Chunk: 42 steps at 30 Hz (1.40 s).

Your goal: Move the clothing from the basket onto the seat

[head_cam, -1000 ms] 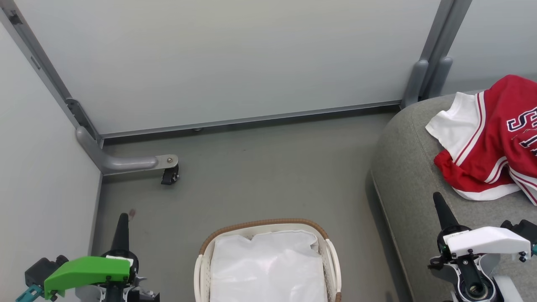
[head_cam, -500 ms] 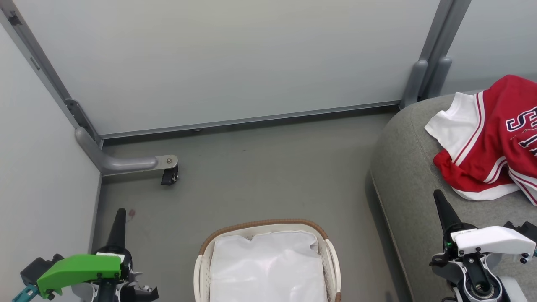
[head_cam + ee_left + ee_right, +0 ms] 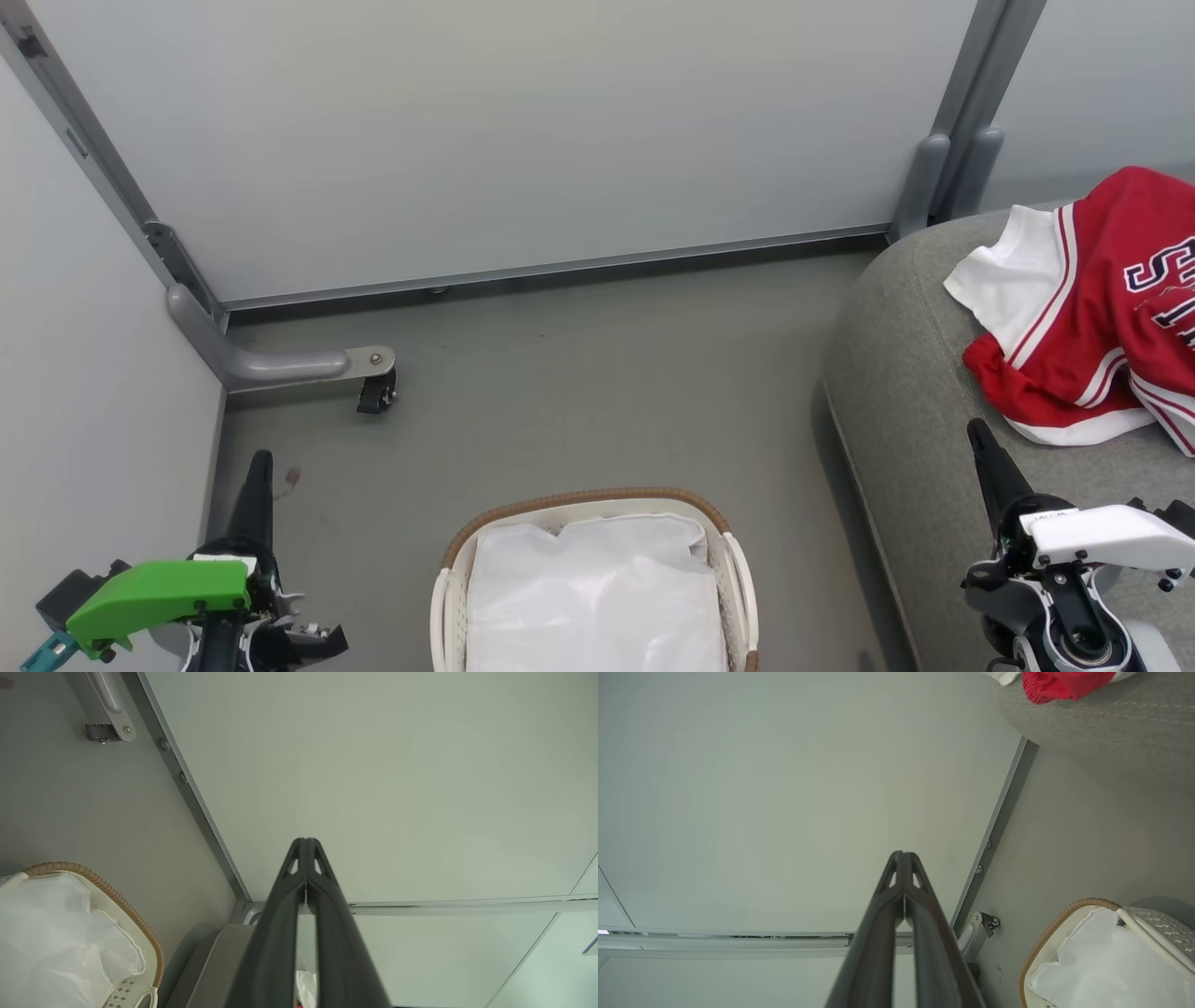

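White liner [image 3: 597,597] alone is seen in the basket [image 3: 579,497], nearest. Left gripper [image 3: 260,462] and right gripper [image 3: 977,431], pinched closed and empty, have been drawn back. Farther, red clothing [image 3: 1092,308] lies near the seat's [image 3: 915,373] far corner; transfer appears finished.

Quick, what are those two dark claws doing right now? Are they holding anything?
The left gripper: shut, fingers pressed together, holding nothing.
The right gripper: shut, fingers pressed together, holding nothing.
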### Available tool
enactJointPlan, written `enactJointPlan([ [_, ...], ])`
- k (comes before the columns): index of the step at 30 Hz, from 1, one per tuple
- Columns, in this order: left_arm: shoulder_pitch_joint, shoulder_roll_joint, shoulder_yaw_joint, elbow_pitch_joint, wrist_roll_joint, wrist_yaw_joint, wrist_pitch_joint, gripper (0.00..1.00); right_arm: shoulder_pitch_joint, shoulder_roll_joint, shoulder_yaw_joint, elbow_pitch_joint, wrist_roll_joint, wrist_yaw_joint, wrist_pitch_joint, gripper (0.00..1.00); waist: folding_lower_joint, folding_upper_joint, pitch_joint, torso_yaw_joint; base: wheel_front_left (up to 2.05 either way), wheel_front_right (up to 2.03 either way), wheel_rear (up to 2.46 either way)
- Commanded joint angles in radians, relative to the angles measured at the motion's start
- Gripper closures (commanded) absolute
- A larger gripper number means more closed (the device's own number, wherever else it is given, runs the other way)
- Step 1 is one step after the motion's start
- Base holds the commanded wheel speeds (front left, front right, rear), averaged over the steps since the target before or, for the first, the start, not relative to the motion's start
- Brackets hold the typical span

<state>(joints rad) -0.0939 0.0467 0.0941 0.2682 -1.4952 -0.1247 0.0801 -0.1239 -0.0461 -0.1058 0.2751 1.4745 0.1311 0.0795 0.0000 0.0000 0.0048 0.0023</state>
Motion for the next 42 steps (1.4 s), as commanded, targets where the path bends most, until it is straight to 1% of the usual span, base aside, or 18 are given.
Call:
enactJointPlan([
  [1, -0.018, 0.006, 0.005, -0.007, -0.020, -0.007, 0.006, 1.00, 0.010, -0.006, -0.004, -0.010, 0.022, -0.001, 0.008, 1.00, 0.0000, 0.0000, 0.000, 0.000, 0.00, 0.00, 0.00],
  [19, -0.023, 0.006, 0.023, -0.026, -0.122, -0.009, 0.038, 1.00, 0.022, -0.007, -0.011, -0.035, 0.144, -0.001, 0.039, 1.00, 0.0000, 0.0000, -0.002, -0.002, 0.00, 0.00, 0.00],
  [42, -0.019, 0.006, 0.023, -0.025, -0.119, -0.009, 0.038, 1.00, 0.021, -0.007, -0.010, -0.034, 0.140, -0.001, 0.038, 1.00, 0.0000, 0.0000, -0.002, -0.002, 0.00, 0.00, 0.00],
])
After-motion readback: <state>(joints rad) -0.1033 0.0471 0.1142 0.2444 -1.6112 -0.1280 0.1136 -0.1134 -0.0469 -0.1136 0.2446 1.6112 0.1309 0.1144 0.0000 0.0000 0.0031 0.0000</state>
